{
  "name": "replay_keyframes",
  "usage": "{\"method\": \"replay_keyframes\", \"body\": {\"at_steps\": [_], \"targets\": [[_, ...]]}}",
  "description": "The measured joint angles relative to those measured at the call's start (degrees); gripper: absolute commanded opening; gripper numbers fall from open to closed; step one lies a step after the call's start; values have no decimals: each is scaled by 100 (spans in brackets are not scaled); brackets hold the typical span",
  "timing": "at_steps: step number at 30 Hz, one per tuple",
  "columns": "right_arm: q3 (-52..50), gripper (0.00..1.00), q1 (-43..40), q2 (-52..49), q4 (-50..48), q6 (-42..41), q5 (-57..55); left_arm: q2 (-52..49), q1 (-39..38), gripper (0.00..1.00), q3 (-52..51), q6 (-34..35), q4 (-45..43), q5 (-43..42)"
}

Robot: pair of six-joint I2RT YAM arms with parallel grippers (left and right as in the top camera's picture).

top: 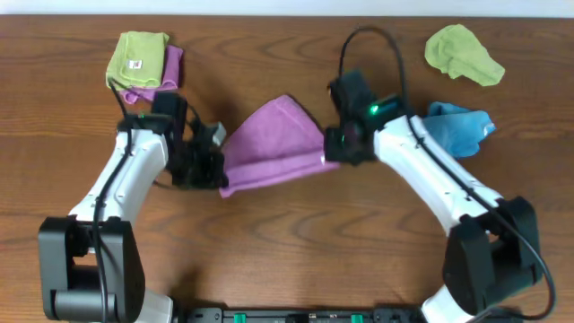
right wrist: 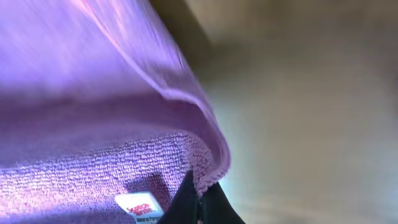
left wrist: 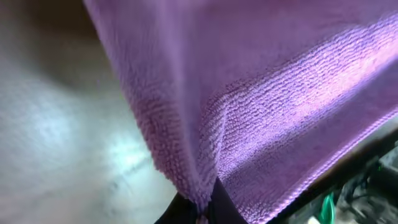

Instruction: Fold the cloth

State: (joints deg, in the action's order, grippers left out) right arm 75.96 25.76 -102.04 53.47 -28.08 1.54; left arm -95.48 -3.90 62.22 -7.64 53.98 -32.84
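"Where is the soft lilac-purple microfibre cloth (top: pixel 269 148)?"

"In the middle of the brown wooden table (top: pixel 287 242), between the two white arms."

"Which way does it go?"

"Its long side runs left to right, from one set of fingers to the other. The right end sits a bit farther from the robot. The cloth has a pointy top, and that points away from the robot."

"What about the left fingers (left wrist: pixel 222 205)?"

"They are pressed together and pinch the cloth's left corner. The cloth spreads out from them."

"And the right fingers (right wrist: pixel 185 200)?"

"They pinch the right corner at the hem, just beside the small white tag (right wrist: pixel 138 205)."

"Is the cloth flat on the table?"

"I cannot tell how much of it rests there."

"What lies close by?"

"A bright blue crumpled cloth (top: pixel 457 126) lies near the right arm, not touching the purple one."
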Motion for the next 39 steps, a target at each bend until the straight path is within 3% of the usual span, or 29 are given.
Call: {"method": "replay_keyframes", "body": {"at_steps": [12, 15, 18, 20, 22, 23, 31, 36, 37, 39], "targets": [[-597, 2, 562, 0, 1340, -1539, 138, 0, 0, 6, -1084, -15, -48, -190], [-599, 20, 638, 11, 1355, -1661, -9, 0, 2, 7, -1086, -15, -42, -157], [-610, 52, 688, 111, 1397, -1746, -264, 0, 7, 16, -1086, -39, -35, -103], [-621, 55, 726, 295, 1399, -1731, -435, 0, 7, 24, -1086, -44, -33, -74], [-625, 59, 739, 529, 1373, -1742, -549, 0, 7, 39, -1086, -22, -24, -42], [-629, 62, 739, 695, 1307, -1711, -610, 0, 9, 96, -1086, -17, -17, -17], [-629, 67, 739, 1132, 710, -1257, -647, 4, 11, 95, -1040, 20, 140, 81], [-640, 68, 739, 1132, -334, -837, -647, 369, 11, 96, -621, 197, -168, 155], [-643, 68, 739, 1121, -560, -761, -647, 435, 11, 92, -566, 271, -415, 120], [-638, 68, 739, 1032, -935, -658, -651, 474, 0, 70, -490, 468, -887, -2]]}}
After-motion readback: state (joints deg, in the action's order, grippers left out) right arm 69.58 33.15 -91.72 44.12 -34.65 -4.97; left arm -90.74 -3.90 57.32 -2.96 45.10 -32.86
